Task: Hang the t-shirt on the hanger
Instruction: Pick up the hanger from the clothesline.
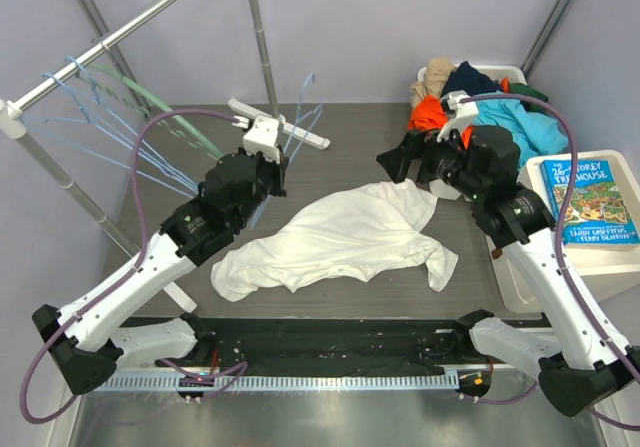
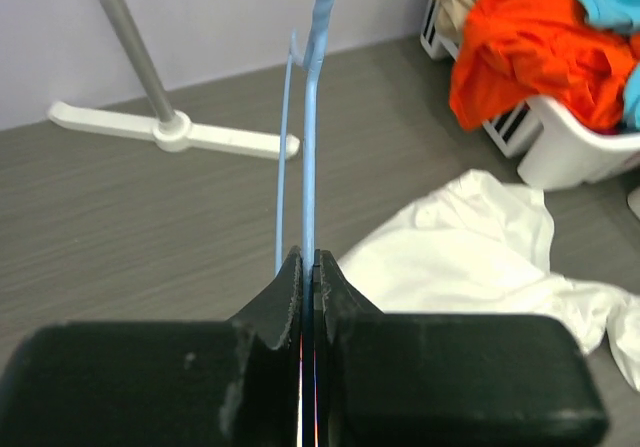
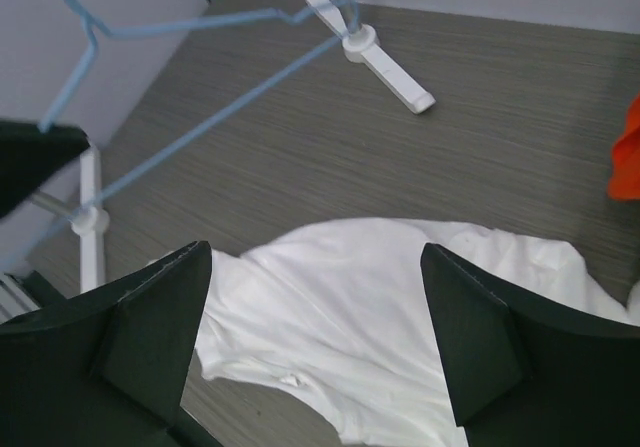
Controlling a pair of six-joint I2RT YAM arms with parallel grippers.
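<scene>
Grey, wood-grained tabletop (image 1: 350, 167) spreads between the two arms. A metal garment rack (image 1: 262, 47) stands at its far left, with its white foot resting on the surface and its rail sloping toward the left edge. Several thin blue spare hangers (image 1: 105, 127) and one wider pale-green hanger (image 1: 150, 102) hang from that rail.

White and crumpled, the t-shirt (image 1: 340, 237) lies flat on the tabletop, roughly midway between the arms. One sleeve trails toward the near right, and no part of the t-shirt is on a hanger. In the right wrist view its cloth (image 3: 400, 307) fills the space below the fingers.

A white laundry basket (image 2: 570, 152) sits at the far right, heaped with an orange garment (image 1: 428, 114), a turquoise garment (image 1: 515, 122) and others. Nearer on the same side, a blue book (image 1: 585, 199) rests on a white box.

The right pincer (image 1: 398, 165) is over the far right edge of the t-shirt. Its jaws are spread wide with nothing between them (image 3: 315, 257), and it does not touch the cloth.

The left pincer (image 1: 275, 172) is beyond the shirt's far left edge, near the rack's foot. It is clenched on the hanger (image 1: 303, 117). The left wrist view shows the fingertips (image 2: 308, 262) pressed together around the light-blue wire (image 2: 309, 167), which rises away from them. From the right wrist, the hanger (image 3: 200, 127) appears as a thin blue triangle in the air above the tabletop, well apart from the t-shirt.
</scene>
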